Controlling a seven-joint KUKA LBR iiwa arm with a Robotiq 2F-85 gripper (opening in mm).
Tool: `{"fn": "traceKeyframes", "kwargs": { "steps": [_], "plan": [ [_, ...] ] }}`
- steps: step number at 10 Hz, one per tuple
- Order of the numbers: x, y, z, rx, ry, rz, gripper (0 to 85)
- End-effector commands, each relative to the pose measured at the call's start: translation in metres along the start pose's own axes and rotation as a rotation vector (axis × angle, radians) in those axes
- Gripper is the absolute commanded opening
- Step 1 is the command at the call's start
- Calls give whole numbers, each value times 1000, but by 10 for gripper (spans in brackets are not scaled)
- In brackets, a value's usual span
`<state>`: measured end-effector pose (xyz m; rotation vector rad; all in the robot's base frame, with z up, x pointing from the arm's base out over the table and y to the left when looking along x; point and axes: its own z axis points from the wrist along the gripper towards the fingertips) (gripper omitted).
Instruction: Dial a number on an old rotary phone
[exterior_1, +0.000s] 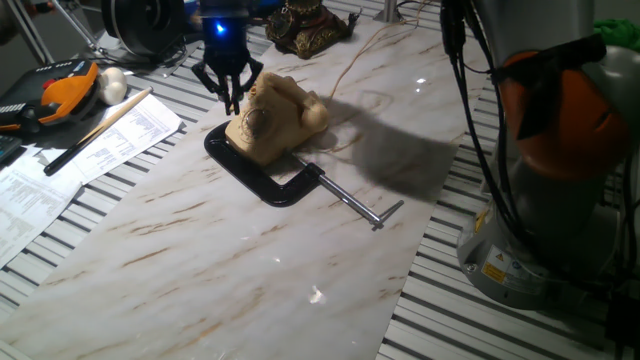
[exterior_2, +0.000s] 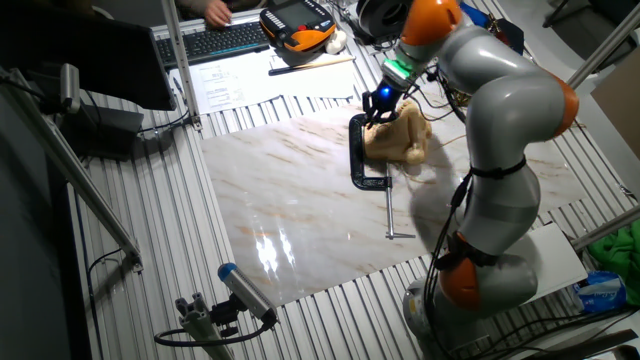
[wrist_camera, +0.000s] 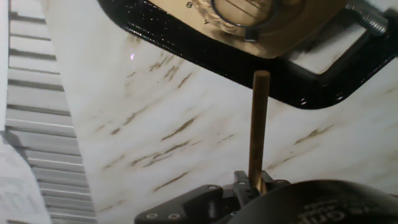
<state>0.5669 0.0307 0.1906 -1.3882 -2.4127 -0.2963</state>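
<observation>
old rotary phone (exterior_1: 272, 118), dial facing gripper (exterior_1: 232, 92), handset across rear

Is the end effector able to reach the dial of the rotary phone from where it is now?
Probably yes. The end effector hovers just over the rotary phone, and its held brass rod points towards the dial. The black C-clamp wraps the base, not the dial.

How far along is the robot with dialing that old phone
Set up: the black clamp lies around the phone's base on the table. In hand: the gripper hangs just over the dial, gripping a thin brass rod that points at the dial's edge. Left: putting the rod in a finger hole and turning; contact can't be confirmed.
</observation>
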Motion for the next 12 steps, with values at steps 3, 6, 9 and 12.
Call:
{"fn": "traceKeyframes", "kwargs": {
  "steps": [3,6,9,12],
  "plan": [
    [0,4,-9,191,-388,-857,0],
    [0,4,-9,194,-395,-859,0],
    [0,3,-10,196,-398,-858,0],
    [0,3,-9,199,-396,-870,0]
  ]
}}
